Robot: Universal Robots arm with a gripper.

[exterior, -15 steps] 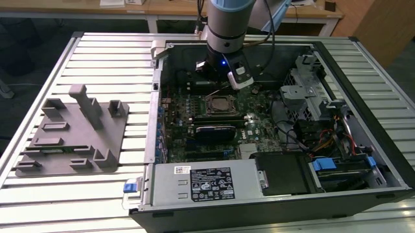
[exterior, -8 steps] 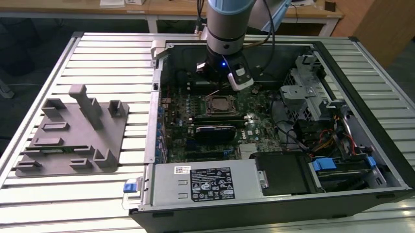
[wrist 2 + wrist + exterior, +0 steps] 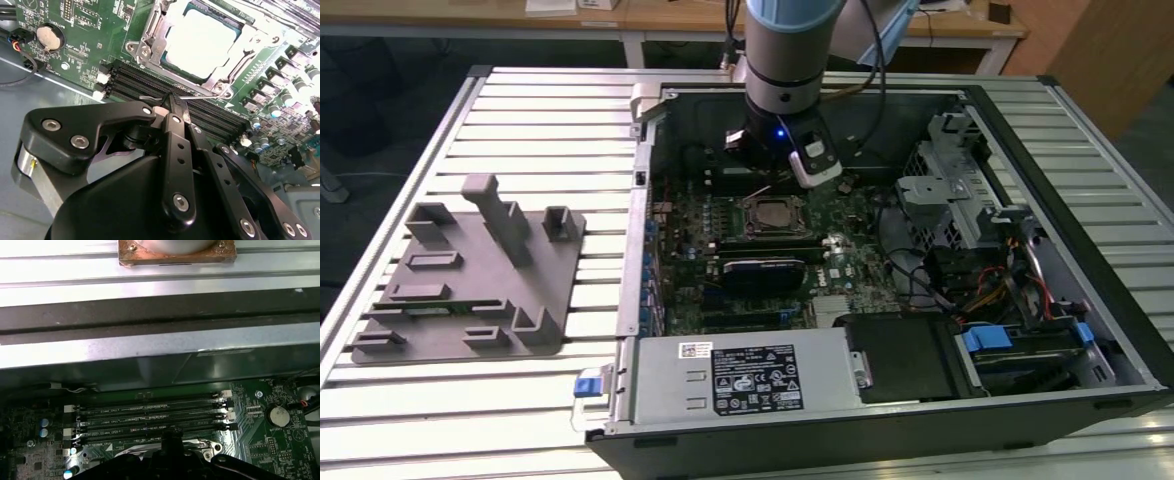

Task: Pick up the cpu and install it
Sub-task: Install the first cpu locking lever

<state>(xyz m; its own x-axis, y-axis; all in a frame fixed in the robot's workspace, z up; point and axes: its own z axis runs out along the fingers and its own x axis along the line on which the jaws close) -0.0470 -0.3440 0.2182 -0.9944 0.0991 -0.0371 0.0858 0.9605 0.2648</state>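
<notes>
Motherboard, green and crowded with parts [image 3: 774,250], is lying flat inside an open black desktop computer case [image 3: 1067,300] that is resting on a ribbed metal table [image 3: 520,100]. This board is serving as the landmark for everything else.

Near the middle of the motherboard, the small square cpu with its silvery-grey metal top [image 3: 200,42] is already sitting in its socket, framed by a shiny metal retention bracket [image 3: 150,37]; in the exterior view it is showing as a pale square [image 3: 771,212].

Grey robot arm [image 3: 781,50] is reaching down from above, and its black gripper [image 3: 177,107] is hovering just above the motherboard, beside the socket and over the row of long black memory slots [image 3: 150,82]. The gripper's fingers [image 3: 172,105] are pressed together at the tips, holding nothing, with a thin metal lever [image 3: 165,97] passing just beyond them; whether they are touching it is unclear.

Away from the motherboard, outside the case toward the exterior view's left, a grey plastic fixture tray with upright posts [image 3: 467,280] is standing on the table.
</notes>
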